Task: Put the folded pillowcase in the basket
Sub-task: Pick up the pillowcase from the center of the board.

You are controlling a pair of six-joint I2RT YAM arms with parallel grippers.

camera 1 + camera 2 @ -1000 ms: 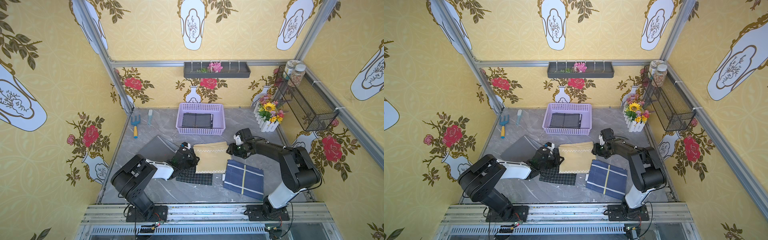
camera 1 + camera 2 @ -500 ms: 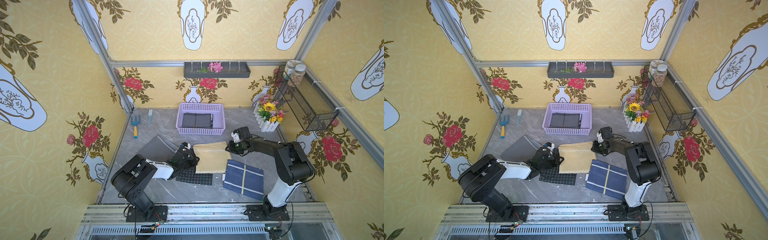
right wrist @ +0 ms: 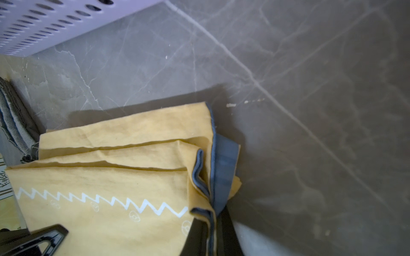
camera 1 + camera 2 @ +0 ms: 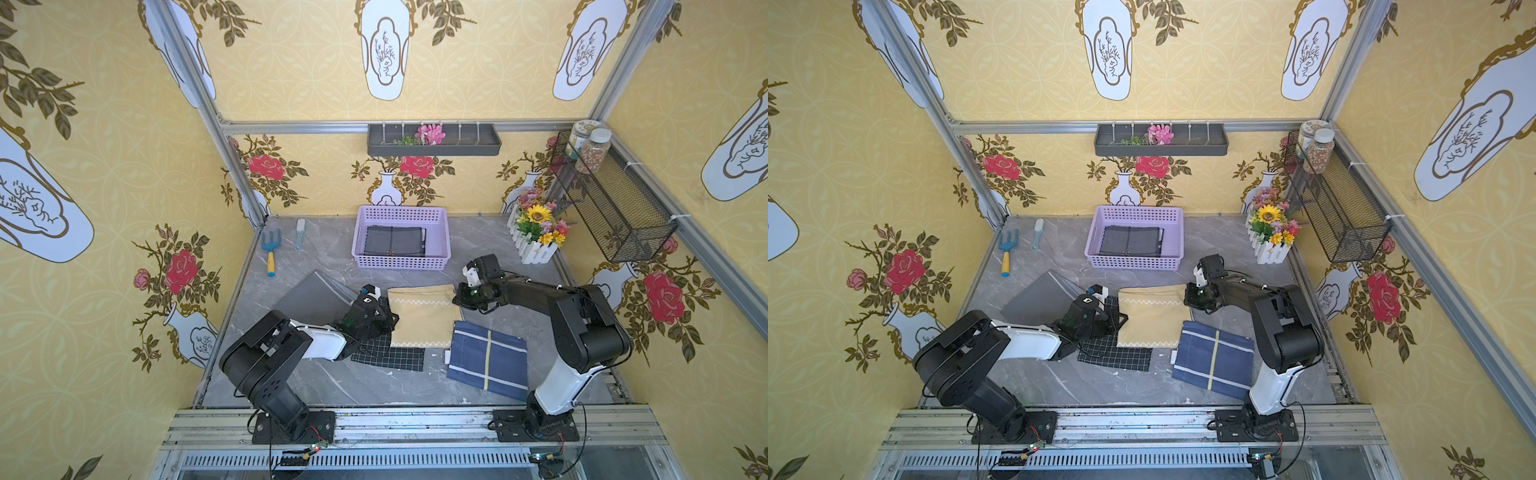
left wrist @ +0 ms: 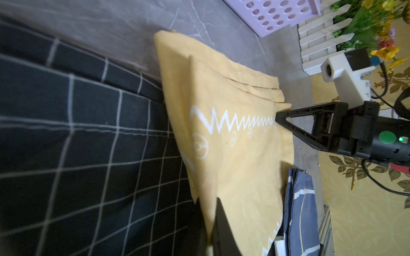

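The folded pillowcase (image 4: 422,316) (image 4: 1150,316) is yellow with a white zigzag line and lies flat mid-table. My left gripper (image 4: 388,320) (image 5: 214,212) is shut on its left edge. Across from it, my right gripper (image 4: 457,297) (image 3: 210,221) is shut on its right edge, pinching yellow cloth with a blue-grey lining; the left wrist view shows that gripper's tip (image 5: 279,116) on the cloth. The lilac perforated basket (image 4: 401,262) (image 4: 1133,262) stands behind the pillowcase near the back wall. A dark grey folded cloth (image 4: 394,241) lies inside it.
A black checked cloth (image 4: 386,355) lies partly under the pillowcase and a blue striped cloth (image 4: 488,359) lies at front right. A grey cloth (image 4: 313,293) lies to the left. A flower box (image 4: 536,232), garden fork (image 4: 271,251) and brush (image 4: 300,232) sit near the back.
My right gripper has slid left onto the pillowcase's right edge and closed on it. The left gripper has stayed shut on the left edge.
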